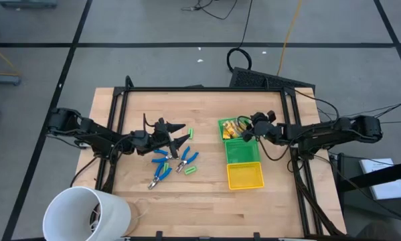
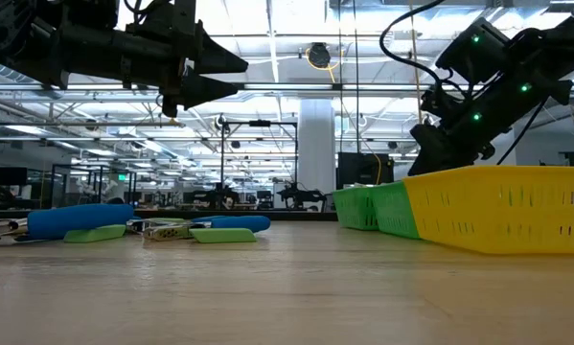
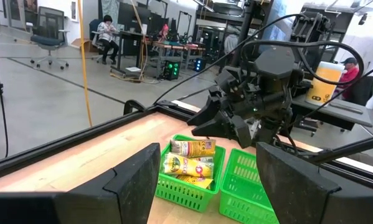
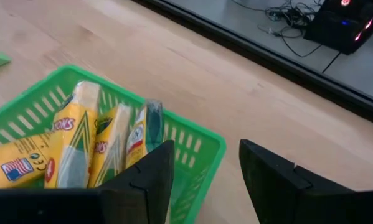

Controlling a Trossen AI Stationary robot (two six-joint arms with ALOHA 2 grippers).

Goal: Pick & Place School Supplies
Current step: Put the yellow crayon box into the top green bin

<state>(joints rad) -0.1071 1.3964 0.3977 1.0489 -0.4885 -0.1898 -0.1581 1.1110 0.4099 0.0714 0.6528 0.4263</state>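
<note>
Three blue-handled pliers [image 1: 163, 161] [image 2: 80, 218] and short bright-green pieces [image 1: 191, 132] [image 2: 95, 233] lie flat on the wooden table left of centre. Yellow wrapped packs [image 1: 232, 128] [image 4: 80, 143] [image 3: 187, 163] lie in the far green bin [image 1: 221, 124]. My left gripper [image 1: 179, 134] [image 2: 219, 77] [image 3: 208, 180] is open and raised above the table, just past the pliers, pointing toward the bins. My right gripper [image 1: 248, 132] [image 4: 205, 174] is open and hovers over the edge of the far green bin, holding nothing.
A second green bin [image 1: 244, 152] and a yellow bin [image 1: 245, 176] [image 2: 502, 206] stand in a row toward the near edge. A large white cup [image 1: 86, 214] lies at the near left corner. A black frame [image 1: 200, 89] borders the table. People sit at desks in the room beyond.
</note>
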